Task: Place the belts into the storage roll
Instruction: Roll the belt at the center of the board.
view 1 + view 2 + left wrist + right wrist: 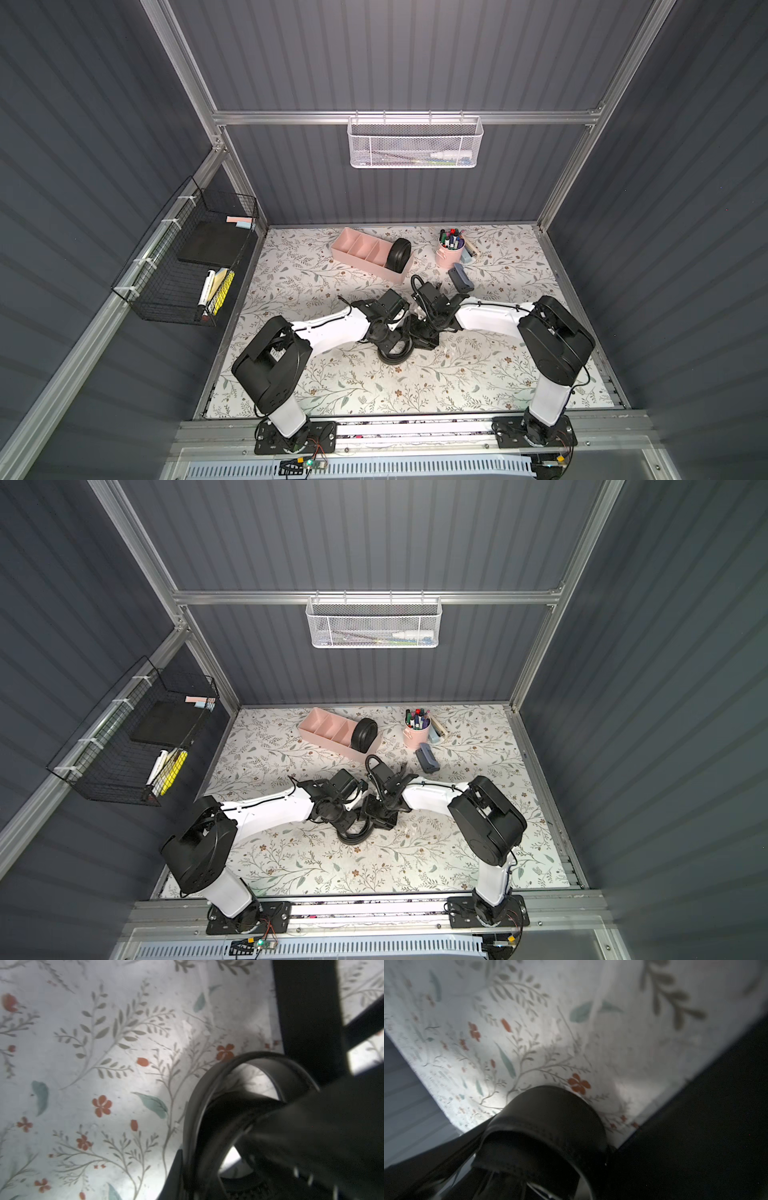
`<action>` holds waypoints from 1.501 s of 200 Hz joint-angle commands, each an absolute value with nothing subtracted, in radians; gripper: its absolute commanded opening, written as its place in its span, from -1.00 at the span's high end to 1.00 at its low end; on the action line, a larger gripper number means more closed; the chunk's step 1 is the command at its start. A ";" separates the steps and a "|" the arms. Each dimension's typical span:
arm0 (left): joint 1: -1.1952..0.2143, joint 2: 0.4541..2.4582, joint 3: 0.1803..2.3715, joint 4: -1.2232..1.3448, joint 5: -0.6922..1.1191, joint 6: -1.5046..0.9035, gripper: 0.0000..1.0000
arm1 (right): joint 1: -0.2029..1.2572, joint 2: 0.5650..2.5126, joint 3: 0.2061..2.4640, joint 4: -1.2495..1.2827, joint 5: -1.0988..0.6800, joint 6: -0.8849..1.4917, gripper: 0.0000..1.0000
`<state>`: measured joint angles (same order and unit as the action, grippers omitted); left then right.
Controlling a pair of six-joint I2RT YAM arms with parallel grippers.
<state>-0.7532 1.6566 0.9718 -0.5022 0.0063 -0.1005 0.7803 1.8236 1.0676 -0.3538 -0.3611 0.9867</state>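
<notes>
Action is all mid-desk (478, 374), where the loose belt (395, 355) lies as a slack black loop on the floral top, half hidden under the robot in both top views. The left jaws are pinched tight on a band of it, and the left wrist view shows the belt (209, 1088) curling out from between them. The right jaws are right up against it too: the belt (550, 1118) fills the right wrist view, dark and blurred, and they are still open, closing but not yet gripping it. At the far side sits the pink tray (361, 262) with the other belt (398, 254) inside it. That one is a tyre-like coil, on edge in the end compartment nearest the cup (448, 253).
</notes>
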 commanded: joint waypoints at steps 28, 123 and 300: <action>-0.793 1.684 0.885 -0.586 0.286 -0.094 1.00 | 0.839 1.929 1.164 -0.581 -0.147 0.958 0.16; -0.749 1.673 0.944 -0.573 0.362 -0.132 -0.15 | 0.873 1.851 1.112 -0.753 0.063 0.893 1.00; -0.454 1.289 0.876 -0.775 -0.034 -0.296 -0.99 | 0.871 1.997 1.385 -0.778 -0.002 0.290 1.00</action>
<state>-0.4561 1.2835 0.8787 -0.7429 -0.0002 -0.2733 0.8722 2.0094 1.4132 -0.7773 -0.0097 0.3874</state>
